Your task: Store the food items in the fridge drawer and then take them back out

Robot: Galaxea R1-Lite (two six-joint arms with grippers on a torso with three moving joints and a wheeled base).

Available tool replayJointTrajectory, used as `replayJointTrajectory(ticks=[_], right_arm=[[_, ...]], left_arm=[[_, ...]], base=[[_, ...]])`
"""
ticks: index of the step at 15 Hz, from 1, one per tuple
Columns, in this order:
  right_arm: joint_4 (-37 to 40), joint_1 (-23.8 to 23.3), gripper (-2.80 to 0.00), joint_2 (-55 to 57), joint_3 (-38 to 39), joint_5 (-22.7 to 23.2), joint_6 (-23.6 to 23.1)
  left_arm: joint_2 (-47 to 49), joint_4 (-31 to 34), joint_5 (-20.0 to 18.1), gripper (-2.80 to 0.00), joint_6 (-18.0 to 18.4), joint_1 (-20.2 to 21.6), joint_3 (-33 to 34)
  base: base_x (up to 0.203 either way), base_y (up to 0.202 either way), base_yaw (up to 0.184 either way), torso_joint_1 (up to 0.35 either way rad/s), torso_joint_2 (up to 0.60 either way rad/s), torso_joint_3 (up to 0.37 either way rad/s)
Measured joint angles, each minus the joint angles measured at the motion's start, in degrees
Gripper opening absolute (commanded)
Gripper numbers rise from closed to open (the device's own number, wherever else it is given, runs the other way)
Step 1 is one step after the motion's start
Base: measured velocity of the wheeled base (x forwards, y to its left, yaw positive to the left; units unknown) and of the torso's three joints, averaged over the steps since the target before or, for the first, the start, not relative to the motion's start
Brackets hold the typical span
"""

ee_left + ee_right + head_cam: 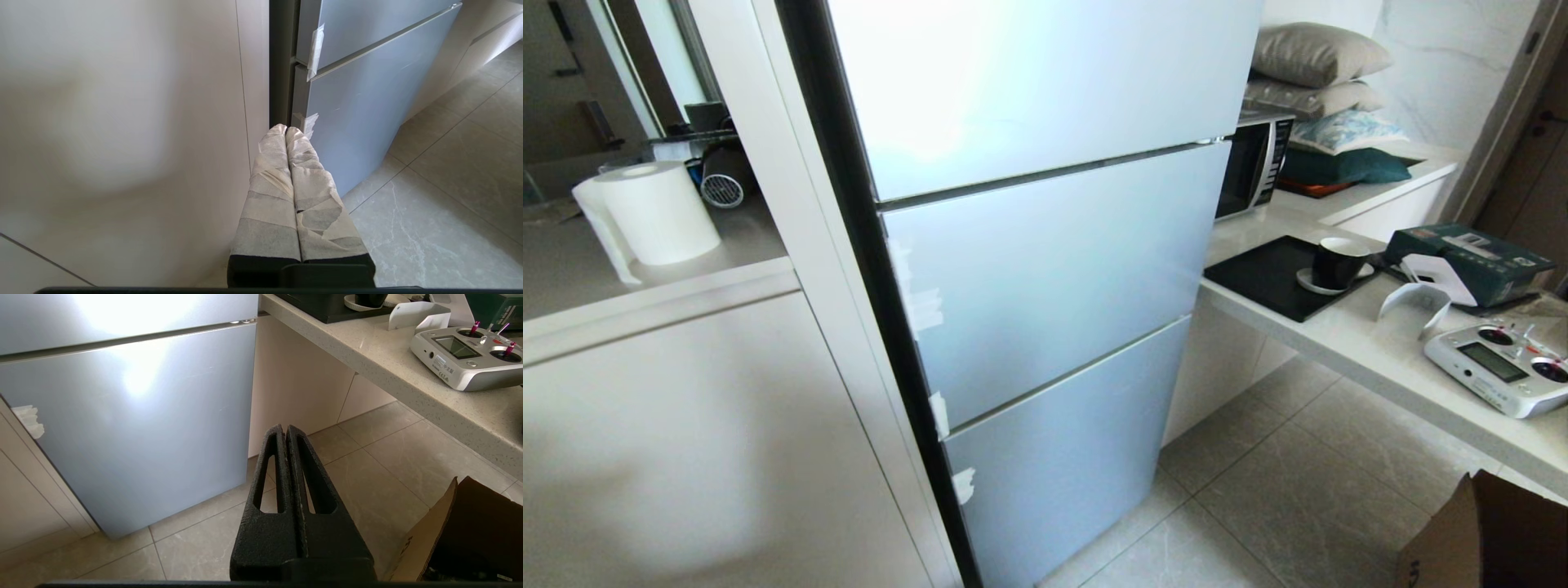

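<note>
Fridge (1045,269), all three fronts closed.
Left gripper (286,130) (tape-wrapped) clenched empty beside black side edge; right gripper (284,428) clenched empty above floor tiles (367,465).

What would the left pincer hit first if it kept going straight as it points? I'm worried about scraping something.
Probably the fridge, at its black side edge near the taped corner of the lowest front. The shut left pincer points there, though depth is hard to judge.

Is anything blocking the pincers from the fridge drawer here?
Yes: the fridge has all three fronts closed, hiding the drawer. Left pincer and right pincer are both shut, short of it.
</note>
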Motion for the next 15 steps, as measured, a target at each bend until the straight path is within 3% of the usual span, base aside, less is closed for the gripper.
replayJointTrajectory(ticks=[3,6,10,15], right_arm=[[-0.05,0.00,-2.80,0.00,0.00,-0.06,0.34],[-0.04,0.00,-2.80,0.00,0.00,0.09,-0.17],[-0.07,0.00,-2.80,0.00,0.00,0.21,-1.58],[-0.05,0.00,-2.80,0.00,0.00,-0.06,-1.19]], left_arm=[[0.21,-1.65,0.05,-2.80,-2.16,0.00,-4.12],[5.93,-2.56,-4.69,-2.80,-7.21,-0.11,-12.23],[25.75,-8.04,-14.34,-2.80,-20.37,-0.26,-18.24],[59.32,-28.14,-19.10,-2.80,-38.74,-0.84,-24.67]], base=[[0.000,0.000,0.000,0.000,0.00,0.000],[0.000,0.000,0.000,0.000,0.00,0.000],[0.000,0.000,0.000,0.000,0.00,0.000],[0.000,0.000,0.000,0.000,0.00,0.000]])
